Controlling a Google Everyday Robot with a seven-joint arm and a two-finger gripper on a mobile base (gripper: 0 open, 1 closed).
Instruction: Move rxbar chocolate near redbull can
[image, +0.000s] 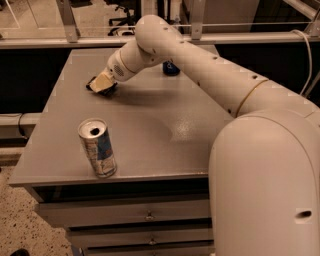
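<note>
Nearest, above the drawers (125, 216), the redbull can (97, 148) is seen standing upright close to the front left edge of the counter (165, 125). Farther back, on the left side of the counter, the gripper (101, 82) is lowered onto the rxbar chocolate (92, 83), of which only dark edges are shown beside and below the gripper. Whether the gripper is spread or pinched on the bar cannot be told. The bar is well apart from the can. At the far edge, a dark blue object (171, 69) is partly hidden behind the arm.

Several risks may be judged from here. If the flat wrapper is caught only by an edge, it could be slipped out or dropped during the carry. Since the can is slim and set so near the edge, it could be tipped or pushed off if the bar is brought in too low or too close.
</note>
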